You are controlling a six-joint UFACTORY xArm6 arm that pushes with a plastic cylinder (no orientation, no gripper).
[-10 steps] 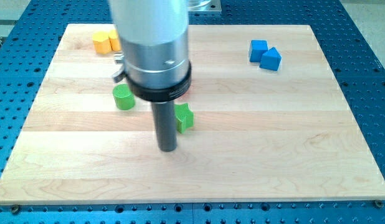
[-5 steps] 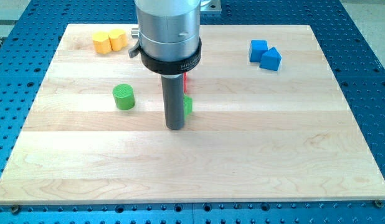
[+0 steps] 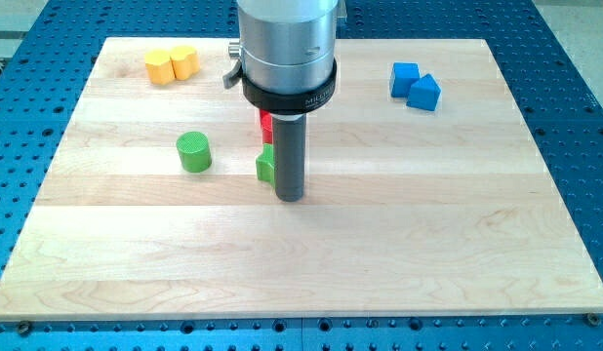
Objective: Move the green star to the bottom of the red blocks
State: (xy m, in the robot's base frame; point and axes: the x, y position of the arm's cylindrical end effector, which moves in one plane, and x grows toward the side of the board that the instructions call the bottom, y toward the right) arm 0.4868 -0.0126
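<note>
My tip (image 3: pixel 290 198) touches one green star (image 3: pixel 266 166) on its left; two red blocks show behind; two green, two yellow, two blue blocks in all.

We moved my tip (image 3: pixel 290 198) toward the view's right; the green star (image 3: pixel 266 166) now shows on its left side, below a red block (image 3: pixel 266 124).
</note>
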